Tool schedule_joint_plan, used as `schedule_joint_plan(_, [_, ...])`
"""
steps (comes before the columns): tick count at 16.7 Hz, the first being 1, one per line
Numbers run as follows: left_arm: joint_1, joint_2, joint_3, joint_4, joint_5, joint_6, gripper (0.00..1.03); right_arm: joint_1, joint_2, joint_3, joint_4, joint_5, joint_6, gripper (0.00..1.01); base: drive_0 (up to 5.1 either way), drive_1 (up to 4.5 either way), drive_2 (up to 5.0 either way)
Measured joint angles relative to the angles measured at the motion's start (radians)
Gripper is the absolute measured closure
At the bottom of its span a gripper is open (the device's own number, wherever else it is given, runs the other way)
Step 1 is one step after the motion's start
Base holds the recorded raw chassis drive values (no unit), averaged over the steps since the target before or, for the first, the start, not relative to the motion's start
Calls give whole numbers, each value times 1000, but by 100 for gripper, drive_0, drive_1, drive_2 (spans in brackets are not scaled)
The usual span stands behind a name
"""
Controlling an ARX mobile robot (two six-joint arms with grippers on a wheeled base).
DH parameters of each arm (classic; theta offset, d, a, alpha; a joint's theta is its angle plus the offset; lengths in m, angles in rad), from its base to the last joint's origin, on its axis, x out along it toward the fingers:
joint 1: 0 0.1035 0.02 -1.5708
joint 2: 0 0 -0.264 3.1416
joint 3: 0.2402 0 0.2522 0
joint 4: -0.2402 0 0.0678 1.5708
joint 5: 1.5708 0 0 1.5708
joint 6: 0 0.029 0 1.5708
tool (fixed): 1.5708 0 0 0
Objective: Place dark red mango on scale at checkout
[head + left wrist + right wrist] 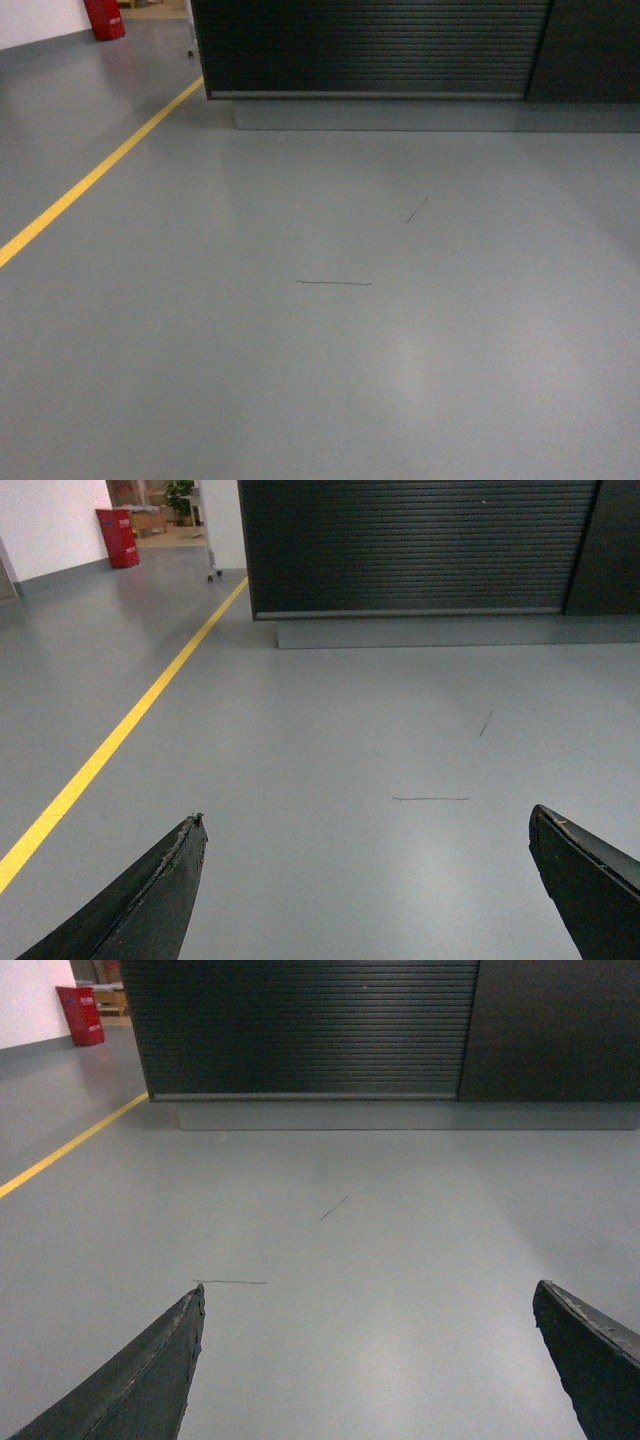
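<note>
The checkout (370, 45) shows only as a black, horizontally ribbed front on a grey plinth, straight ahead across bare grey floor; the same ribbed front fills the top of the left wrist view (415, 545) and the right wrist view (300, 1025). Its top is out of view. The dark red mango and the scale are out of view. My left gripper (366, 820) stands open, with only floor between its black fingers (160, 895). My right gripper (368, 1290) is open too, holding nothing. Neither gripper appears in the head view.
A yellow floor line (95, 175) runs diagonally on the left toward the counter's left corner. A red object (105, 18) stands at the far left by a white wall. A plain dark panel (590, 50) adjoins the ribbed front on the right.
</note>
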Motion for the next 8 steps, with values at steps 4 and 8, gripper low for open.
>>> schedule_joint_plan(4, [0,0,0,0,0,0,5,0,0,0,0,0,0,3,0,0,0])
schedule_joint_plan(8, [0,0,0,0,0,0,5,0,0,0,0,0,0,3,0,0,0])
